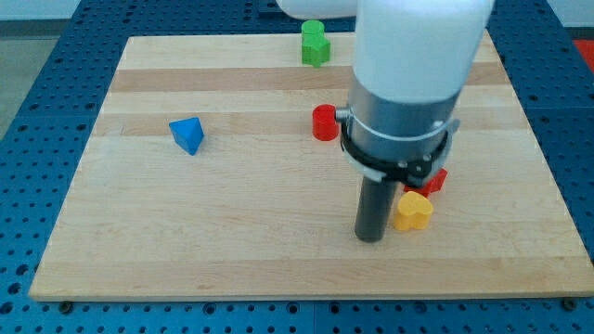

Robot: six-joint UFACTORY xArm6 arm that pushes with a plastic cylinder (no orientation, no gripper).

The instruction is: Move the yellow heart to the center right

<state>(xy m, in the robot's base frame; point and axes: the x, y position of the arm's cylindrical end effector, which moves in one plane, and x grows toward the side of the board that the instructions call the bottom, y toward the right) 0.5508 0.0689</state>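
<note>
The yellow heart (414,211) lies on the wooden board (232,223), right of centre and toward the view's bottom. My tip (371,238) rests on the board just left of the heart, close to it or touching it. A red block (434,181) sits right above the heart, partly hidden by the arm. The arm's white and grey body (413,83) covers the board above the heart.
A red cylinder (324,122) sits left of the arm near the centre. A green block (315,43) stands at the view's top. A blue triangular block (188,135) lies at the left. The board's right edge (548,176) is right of the heart.
</note>
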